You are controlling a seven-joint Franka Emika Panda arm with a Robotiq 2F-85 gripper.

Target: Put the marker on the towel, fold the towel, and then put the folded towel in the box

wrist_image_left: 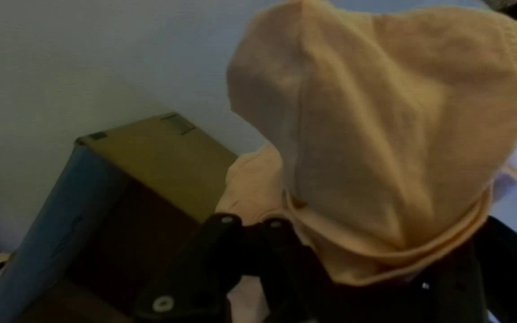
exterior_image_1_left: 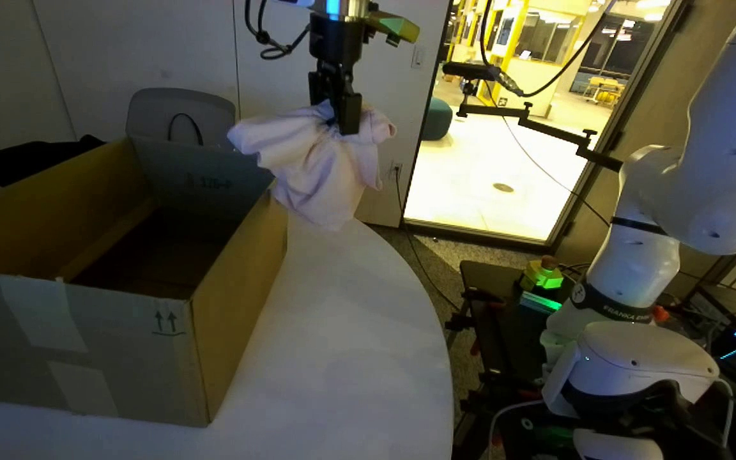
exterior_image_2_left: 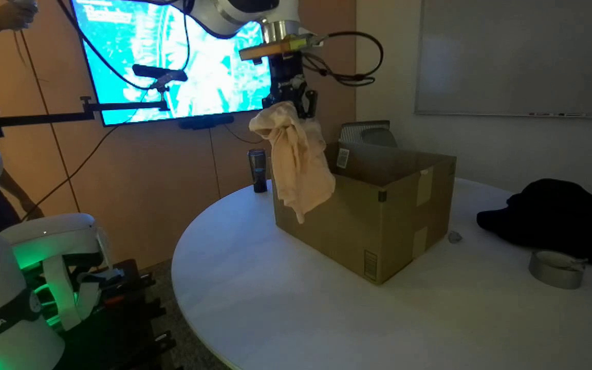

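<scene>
Pale pink towel (exterior_image_1_left: 323,179) | suspended bunched beside cardboard box (exterior_image_1_left: 144,370) | pinched by gripper (exterior_image_1_left: 338,121), jaws drawn nearly together | should be raised clear, carried inside, lowered before release

Positions of the box (exterior_image_1_left: 240,306), towel (exterior_image_1_left: 324,172) and gripper (exterior_image_1_left: 340,121) relative to the table (exterior_image_1_left: 355,358).

The box stands on the table; the towel hangs from the gripper, above the table and beside the box. In an exterior view, the tumbler (exterior_image_2_left: 258,172) stands left of the box, near the table's edge; right of the box lies the tape roll (exterior_image_2_left: 553,275), with a bundle (exterior_image_2_left: 558,216) behind. Behind the gripper, a screen (exterior_image_2_left: 214,72) lies to the left, a whiteboard (exterior_image_2_left: 522,56) to the right.
</scene>
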